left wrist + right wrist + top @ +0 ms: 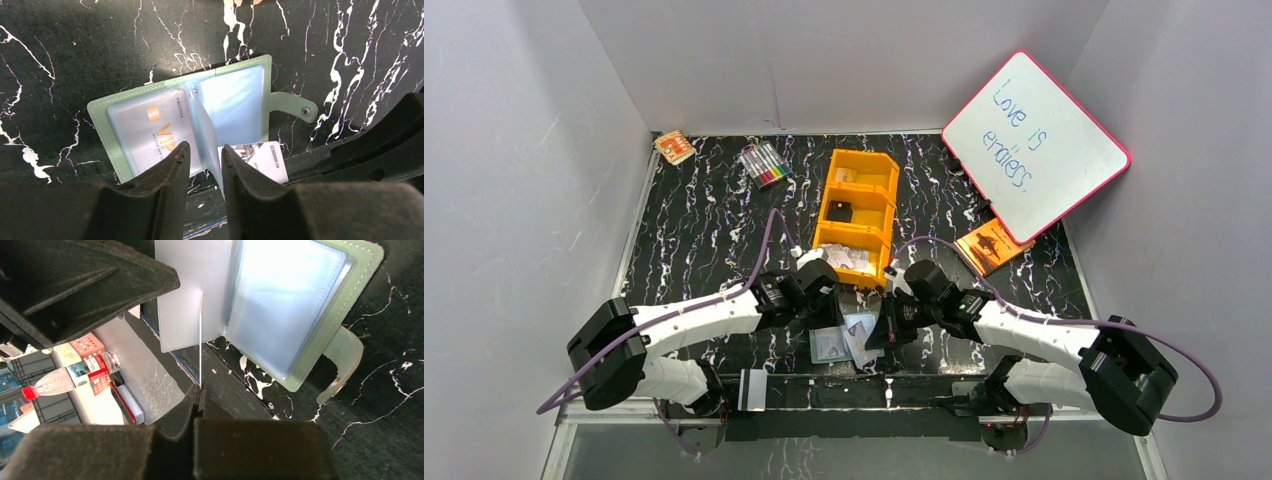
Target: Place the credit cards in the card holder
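The card holder lies open on the black marbled table, sage-green rim up, and also shows in the top view and the right wrist view. A pale credit card with gold "VIP" print sits in its left clear pocket. A clear pocket leaf stands up between the fingers of my left gripper, whose jaws are a little apart around it. My right gripper is shut on a white credit card, seen edge-on against that leaf. This card also shows in the left wrist view.
The orange three-compartment tray stands just behind the grippers, with more pale cards and a small black item. A red-framed whiteboard, an orange book, markers and a small orange box lie farther back.
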{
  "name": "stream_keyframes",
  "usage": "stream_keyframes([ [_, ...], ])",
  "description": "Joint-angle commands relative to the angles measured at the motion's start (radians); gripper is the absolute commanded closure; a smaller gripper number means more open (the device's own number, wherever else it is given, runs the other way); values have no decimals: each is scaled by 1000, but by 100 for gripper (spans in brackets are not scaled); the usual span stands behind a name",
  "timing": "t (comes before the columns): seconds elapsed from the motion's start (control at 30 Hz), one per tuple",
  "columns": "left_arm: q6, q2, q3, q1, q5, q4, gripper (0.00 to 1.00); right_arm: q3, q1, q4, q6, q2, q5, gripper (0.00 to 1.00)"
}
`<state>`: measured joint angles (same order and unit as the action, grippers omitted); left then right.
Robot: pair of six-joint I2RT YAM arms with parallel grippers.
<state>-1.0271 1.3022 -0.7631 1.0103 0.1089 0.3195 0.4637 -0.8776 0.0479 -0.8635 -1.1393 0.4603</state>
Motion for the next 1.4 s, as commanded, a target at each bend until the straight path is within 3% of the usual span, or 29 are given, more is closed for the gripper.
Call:
stream_keyframes([
  [0.0,16,9,3,6,16,5,76,47,-8,-39,14,-3,19,100],
  [0.4,12,-11,28,5,59,53,95,65,-9,-37,33,-35,17,100],
  [1.0,-65,-107,125,5,147,164,78,87,-8,-115,21,-146,-7,100],
  [1.37,-87,-125,157,6,160,178,77,74,-8,-125,-14,-161,-51,100],
])
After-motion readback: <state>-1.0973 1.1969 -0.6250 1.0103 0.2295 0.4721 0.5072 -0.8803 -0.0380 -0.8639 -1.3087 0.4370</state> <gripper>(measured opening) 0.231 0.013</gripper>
